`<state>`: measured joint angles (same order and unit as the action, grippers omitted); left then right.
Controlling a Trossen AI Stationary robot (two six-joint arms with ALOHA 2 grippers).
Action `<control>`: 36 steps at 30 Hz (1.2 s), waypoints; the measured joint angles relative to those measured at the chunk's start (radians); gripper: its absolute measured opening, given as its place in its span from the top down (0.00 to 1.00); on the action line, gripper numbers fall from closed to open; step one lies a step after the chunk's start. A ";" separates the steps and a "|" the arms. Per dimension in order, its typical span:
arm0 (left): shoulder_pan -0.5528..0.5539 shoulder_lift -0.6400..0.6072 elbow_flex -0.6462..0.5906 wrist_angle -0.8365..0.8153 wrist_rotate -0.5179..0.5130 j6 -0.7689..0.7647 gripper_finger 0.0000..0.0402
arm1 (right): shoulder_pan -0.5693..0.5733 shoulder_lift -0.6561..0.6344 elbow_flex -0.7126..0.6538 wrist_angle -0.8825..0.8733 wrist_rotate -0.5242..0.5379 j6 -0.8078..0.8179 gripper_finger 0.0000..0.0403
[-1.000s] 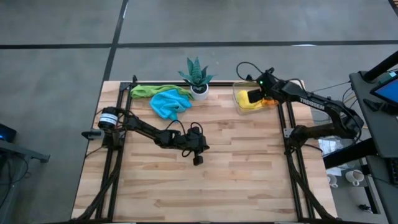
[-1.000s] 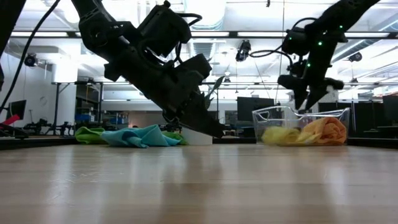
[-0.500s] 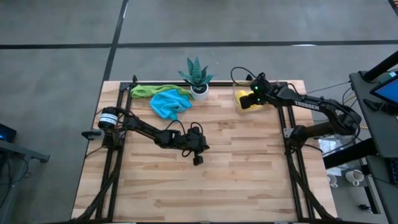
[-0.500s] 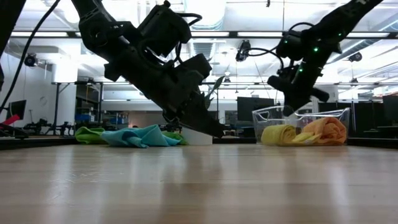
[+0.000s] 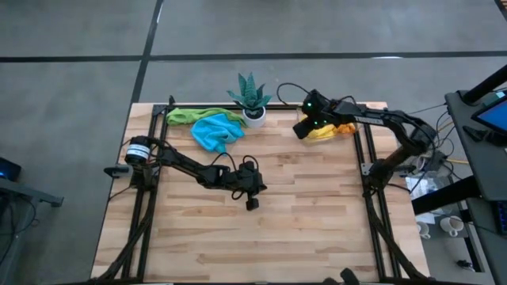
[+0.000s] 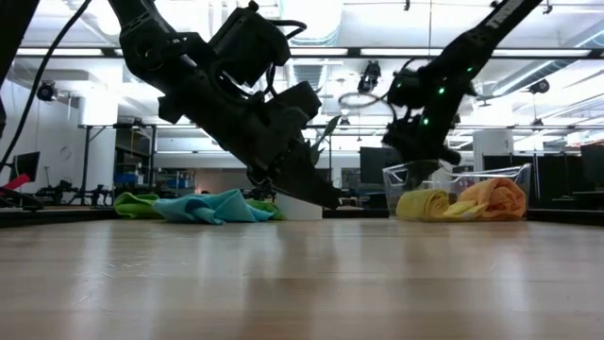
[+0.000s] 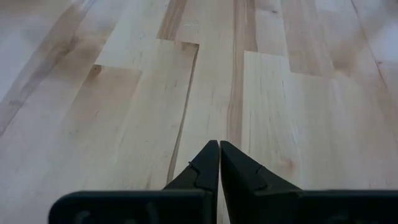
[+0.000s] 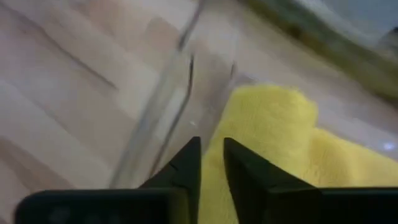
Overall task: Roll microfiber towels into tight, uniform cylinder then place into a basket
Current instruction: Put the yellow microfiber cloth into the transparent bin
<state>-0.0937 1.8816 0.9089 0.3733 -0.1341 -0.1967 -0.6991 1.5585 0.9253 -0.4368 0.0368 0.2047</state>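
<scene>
Yellow roll (image 6: 424, 203): lies flat in the basket (image 6: 491, 176), long axis across the low view
Right tool (image 8: 211, 163): narrowly parted above basket's edge; empty
Left tool (image 7: 219, 163): pressed together over the surface (image 5: 317, 222)

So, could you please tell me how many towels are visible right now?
4: a green towel and a blue towel lie loose left of the plant; a yellow towel and an orange towel sit in the clear basket. More could be hidden.

Yellow towel (image 5: 323, 133) and orange towel (image 5: 343, 128) in clear basket (image 6: 491, 175). Left of green spiky plant (image 5: 251, 93) (white pot (image 5: 254, 118)): light blue towel (image 5: 215, 131), green towel (image 5: 190, 115). Pale wood-plank table (image 5: 309, 214). Arms black.
</scene>
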 joint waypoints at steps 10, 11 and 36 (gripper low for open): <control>0.000 0.000 -0.003 -0.026 0.000 -0.002 1.00 | -0.024 0.105 0.068 -0.081 0.130 -0.019 0.98; 0.000 0.000 -0.003 -0.025 0.000 -0.002 1.00 | -0.024 0.095 0.068 -0.085 0.147 -0.021 0.98; -0.001 -0.001 -0.013 -0.025 -0.001 -0.007 1.00 | -0.091 0.000 0.000 -0.169 0.161 0.017 0.98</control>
<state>-0.0944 1.8809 0.8955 0.3485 -0.1349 -0.2035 -0.7906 1.5584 0.9249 -0.6056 0.1981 0.2218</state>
